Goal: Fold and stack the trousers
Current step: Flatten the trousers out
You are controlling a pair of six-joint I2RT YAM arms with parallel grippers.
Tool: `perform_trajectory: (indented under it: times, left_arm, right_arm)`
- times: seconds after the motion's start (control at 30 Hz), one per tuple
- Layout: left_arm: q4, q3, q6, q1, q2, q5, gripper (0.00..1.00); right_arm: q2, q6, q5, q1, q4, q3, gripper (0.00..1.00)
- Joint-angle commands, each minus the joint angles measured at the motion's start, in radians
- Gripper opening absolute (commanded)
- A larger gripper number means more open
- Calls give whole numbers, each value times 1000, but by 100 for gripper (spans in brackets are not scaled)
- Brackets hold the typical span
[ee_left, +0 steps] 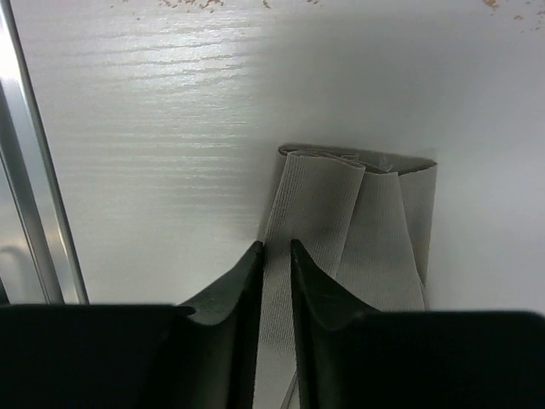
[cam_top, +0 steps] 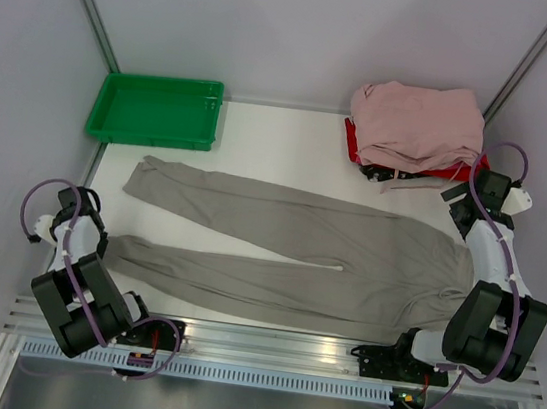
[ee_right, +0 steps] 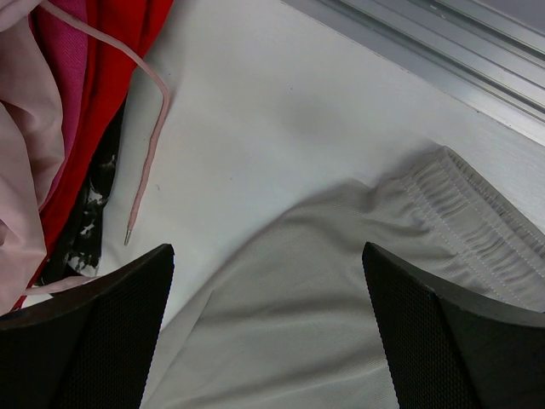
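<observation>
The trousers (cam_top: 287,252) are lying flat across the surface (cam_top: 281,150), legs pointing left, waistband at the right. The left pincer (ee_left: 274,256) is pinching a fold of the near leg's cuff, jaws nearly together on the fabric. The right pincer (ee_right: 266,256) is hovering above the waistband, jaws standing wide, gripping nothing. Pink garments (cam_top: 415,122) are sitting in the far right corner.

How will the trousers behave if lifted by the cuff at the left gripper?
Probably floppy: the trousers lie flat and the cuff in the left gripper bunches into soft folds, so the leg would likely drape and trail. Probably light, since the fabric looks thin. It should slide easily on the smooth table.
</observation>
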Motion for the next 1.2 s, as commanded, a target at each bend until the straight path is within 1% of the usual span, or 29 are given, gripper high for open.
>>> perform_trajectory:
  times: [0.0, 0.03, 0.07, 0.1, 0.13, 0.3, 0.53, 0.63, 0.67, 0.7, 0.73, 0.8, 0.83, 0.9, 1.0, 1.03, 1.1, 1.17]
  left_arm:
    - [71, 1, 51, 6, -3, 22, 22]
    - [68, 2, 53, 6, -3, 27, 17]
    - [59, 8, 53, 9, -4, 27, 9]
    - [48, 11, 54, 8, -9, 27, 4]
    - [37, 13, 57, 11, -24, 24, 2]
    - [4, 8, 70, 20, -101, 16, 2]
    - [-107, 25, 91, 37, -240, -2, 2]
    - [-203, 71, 35, 38, -282, -44, 2]
    - [-272, 83, -37, 38, -282, -67, 2]
    - [-304, 94, -77, 38, -280, -120, 2]
    - [-337, 111, -163, 38, -276, -148, 2]
    - [-428, 119, -241, 38, -254, -220, 2]
    - [-461, 122, -327, 41, -245, -241, 2]
    - [-478, 98, -347, 51, -219, -260, 2]
    - [-479, 58, -393, 64, -185, -234, 2]
    - [-486, 48, -431, 64, -165, -231, 2]
    - [-501, 48, -468, 66, -152, -252, 2]
    - [-486, 50, -455, 78, -150, -295, 2]
  right_arm:
    - [17, 12, -3, 1, 12, 51, 98]
    - [19, 10, -3, 1, 15, 54, 98]
    - [20, 10, -5, 1, 12, 56, 98]
    - [22, 9, -3, 3, 12, 56, 98]
    - [22, 9, -2, 1, 10, 56, 98]
    - [25, 7, -2, 1, 10, 50, 98]
    - [27, 12, -2, 1, 13, 41, 98]
    - [28, 16, -3, 3, 13, 36, 98]
    - [30, 16, -6, 1, 13, 34, 98]
    - [30, 18, -8, 1, 13, 31, 98]
    - [31, 23, -8, 1, 15, 30, 98]
    - [31, 26, -8, 1, 18, 25, 98]
    - [31, 26, -9, 1, 19, 25, 98]
    - [28, 26, -8, 1, 19, 27, 98]
    - [22, 23, -3, 1, 18, 25, 98]
    - [17, 21, 4, 1, 13, 27, 98]
    - [11, 19, 14, 1, 2, 28, 98]
    - [2, 18, 30, 1, -5, 30, 98]
